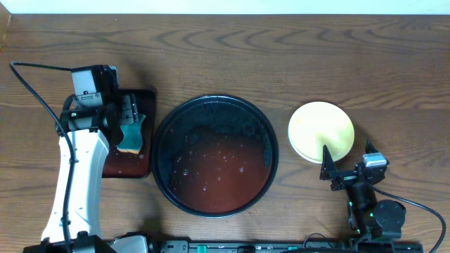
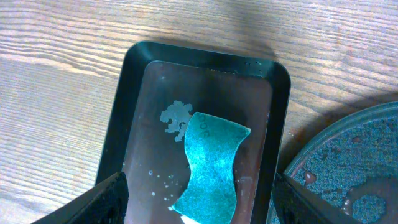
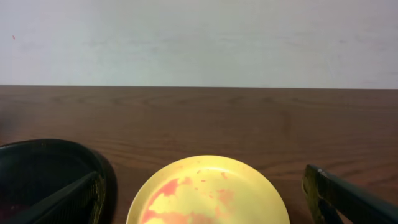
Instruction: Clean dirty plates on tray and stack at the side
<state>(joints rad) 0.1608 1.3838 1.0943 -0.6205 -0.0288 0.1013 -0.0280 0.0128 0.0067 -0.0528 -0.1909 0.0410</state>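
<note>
- Tray [image 1: 218,179], large, round and black, at mid-tabletop toward the near edge; reddish-brown base wet and speckled with droplets.
- Yellow plate [image 1: 321,126] off the tray, on bare tabletop just right of its rim, not touching it; red-orange smears across the face in the right wrist view.
- Perhaps more plates under the yellow one; impossible to tell from above.
- Right jaws spread wide, holding nothing, raised above the plate's near edge, one finger [image 1: 328,165] tipped over the rim.
- Small rectangular black tray [image 2: 121,106] toward the left edge of the tabletop, just beside the round one; teal sponge [image 2: 211,162] lying inside, next to a pale foam patch [image 2: 176,116].
- Left jaws wide apart, gripping nothing, hanging above the sponge.
</note>
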